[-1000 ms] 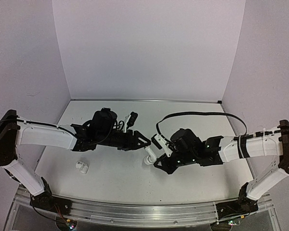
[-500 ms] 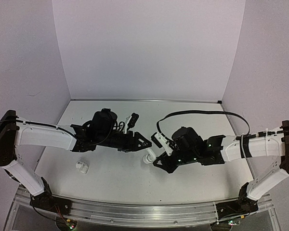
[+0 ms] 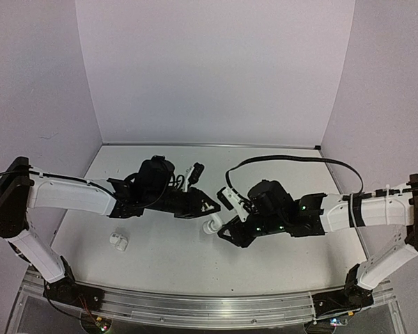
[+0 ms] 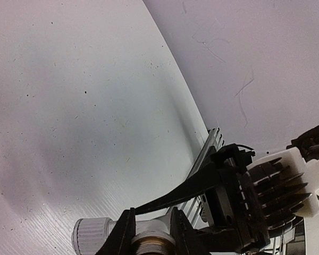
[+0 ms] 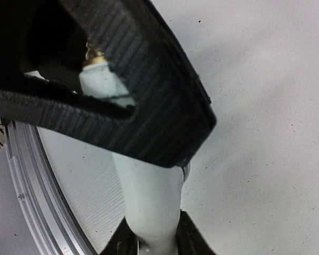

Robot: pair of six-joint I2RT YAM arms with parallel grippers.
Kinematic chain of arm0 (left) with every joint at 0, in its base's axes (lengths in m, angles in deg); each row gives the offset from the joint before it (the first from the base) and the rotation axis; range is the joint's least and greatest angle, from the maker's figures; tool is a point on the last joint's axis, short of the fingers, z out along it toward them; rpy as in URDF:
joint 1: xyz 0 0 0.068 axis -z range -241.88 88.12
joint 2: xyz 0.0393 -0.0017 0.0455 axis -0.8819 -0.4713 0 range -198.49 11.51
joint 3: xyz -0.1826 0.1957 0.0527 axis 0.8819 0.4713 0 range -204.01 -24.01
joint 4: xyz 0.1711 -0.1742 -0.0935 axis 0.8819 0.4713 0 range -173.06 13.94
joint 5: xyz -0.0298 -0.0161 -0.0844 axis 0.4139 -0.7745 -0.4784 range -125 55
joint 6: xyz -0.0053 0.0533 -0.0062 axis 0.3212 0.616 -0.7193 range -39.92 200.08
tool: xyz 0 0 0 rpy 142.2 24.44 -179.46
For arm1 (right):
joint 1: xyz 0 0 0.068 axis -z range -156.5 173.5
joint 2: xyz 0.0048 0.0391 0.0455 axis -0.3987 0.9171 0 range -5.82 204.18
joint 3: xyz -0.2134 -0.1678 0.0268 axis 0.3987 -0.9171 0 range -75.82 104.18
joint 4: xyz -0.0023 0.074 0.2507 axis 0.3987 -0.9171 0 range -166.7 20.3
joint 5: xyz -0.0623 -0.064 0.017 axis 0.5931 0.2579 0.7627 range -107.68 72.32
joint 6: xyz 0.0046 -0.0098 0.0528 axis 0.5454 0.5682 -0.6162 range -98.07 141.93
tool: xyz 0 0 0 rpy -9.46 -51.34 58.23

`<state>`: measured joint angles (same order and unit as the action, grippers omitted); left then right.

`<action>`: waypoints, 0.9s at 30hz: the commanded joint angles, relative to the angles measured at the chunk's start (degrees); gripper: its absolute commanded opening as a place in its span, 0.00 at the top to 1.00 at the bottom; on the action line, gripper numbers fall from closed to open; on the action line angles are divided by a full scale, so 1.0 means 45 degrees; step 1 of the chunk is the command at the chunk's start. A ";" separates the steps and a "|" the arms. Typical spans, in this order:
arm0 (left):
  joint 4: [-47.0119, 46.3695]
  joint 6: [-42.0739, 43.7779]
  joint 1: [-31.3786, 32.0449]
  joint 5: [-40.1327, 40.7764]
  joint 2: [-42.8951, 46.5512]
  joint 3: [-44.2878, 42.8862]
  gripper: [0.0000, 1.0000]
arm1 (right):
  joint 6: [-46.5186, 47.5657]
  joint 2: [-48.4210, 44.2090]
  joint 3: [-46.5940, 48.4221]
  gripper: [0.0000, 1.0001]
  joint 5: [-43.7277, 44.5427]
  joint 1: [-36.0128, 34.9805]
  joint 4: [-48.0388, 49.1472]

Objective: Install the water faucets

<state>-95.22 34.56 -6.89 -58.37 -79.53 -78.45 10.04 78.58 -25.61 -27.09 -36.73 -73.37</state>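
- On my far left, the small white elbow fitting (image 3: 118, 241) lies alone on the table (image 3: 167, 268), well apart from both arms.
- The left end effector (image 3: 207, 204) reaches in towards the middle. In its wrist view I see its fingers (image 4: 125, 234) pressed against either side of the threaded end of the tap (image 3: 212, 225), pinching it.
- The tap sits near the table's centre, between the two arms. I cannot tell whether it touches the table.
- The right end effector (image 3: 225, 232) is opening around the tap's white body, just beside the left one's fingers.
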 commanded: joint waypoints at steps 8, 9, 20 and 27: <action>-0.1478 -0.1946 -0.0086 0.0712 0.0402 -0.0710 1.00 | -0.2102 -0.1942 -0.1970 0.10 0.0854 -0.0015 0.4071; -0.1766 -0.2134 -0.0125 0.0698 0.0475 -0.0663 1.00 | -0.2238 -0.2254 -0.2403 0.04 0.1017 -0.0017 0.4715; -0.6397 -0.5770 -0.0537 0.0356 0.0721 0.0186 1.00 | -0.2084 -0.2850 -0.3331 0.02 0.0941 -0.0019 0.8944; -0.6945 -0.6550 -0.0624 0.0510 0.0623 0.0328 1.00 | -0.1652 -0.2492 -0.3563 0.11 0.1080 -0.0030 1.1192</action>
<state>-119.36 9.05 -9.28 -55.81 -78.64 -76.84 1.42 67.43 -41.61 -23.26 -36.66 -32.23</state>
